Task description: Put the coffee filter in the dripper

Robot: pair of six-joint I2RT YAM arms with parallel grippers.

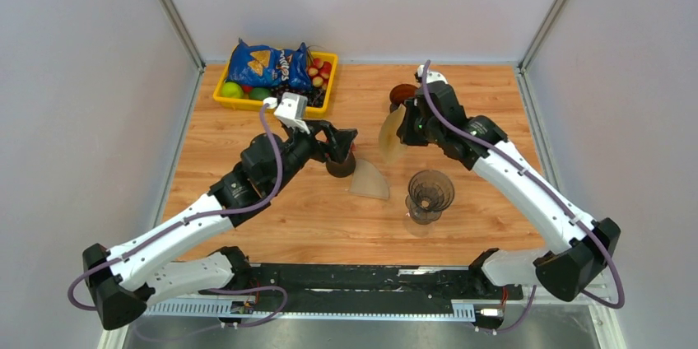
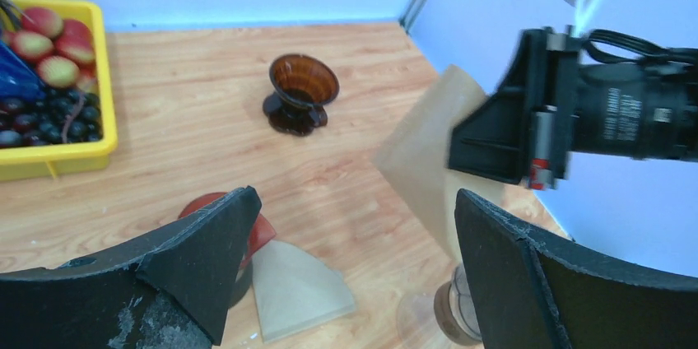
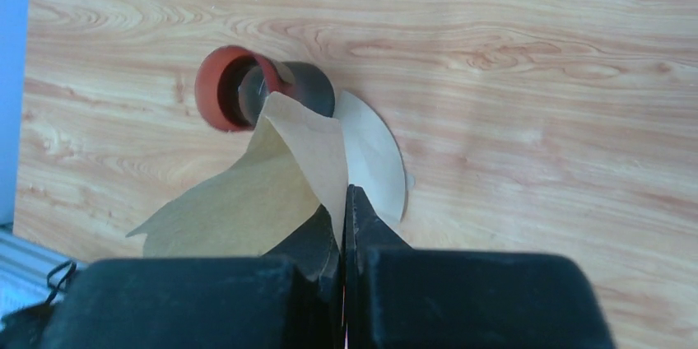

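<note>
My right gripper (image 1: 409, 128) is shut on a brown paper coffee filter (image 1: 392, 137), held in the air above the table; the filter also shows in the right wrist view (image 3: 247, 197) and in the left wrist view (image 2: 424, 160). A second, paler filter (image 1: 369, 180) lies flat on the wood. A red and dark dripper (image 1: 340, 165) lies beside it, just under my open, empty left gripper (image 1: 344, 145). A clear glass dripper (image 1: 430, 193) stands to the front right of the held filter. A dark brown dripper (image 1: 402, 94) stands behind it.
A yellow basket (image 1: 226, 102) with fruit and a blue snack bag (image 1: 267, 65) sits at the back left. The wooden table (image 1: 486, 102) is bounded by grey walls on both sides.
</note>
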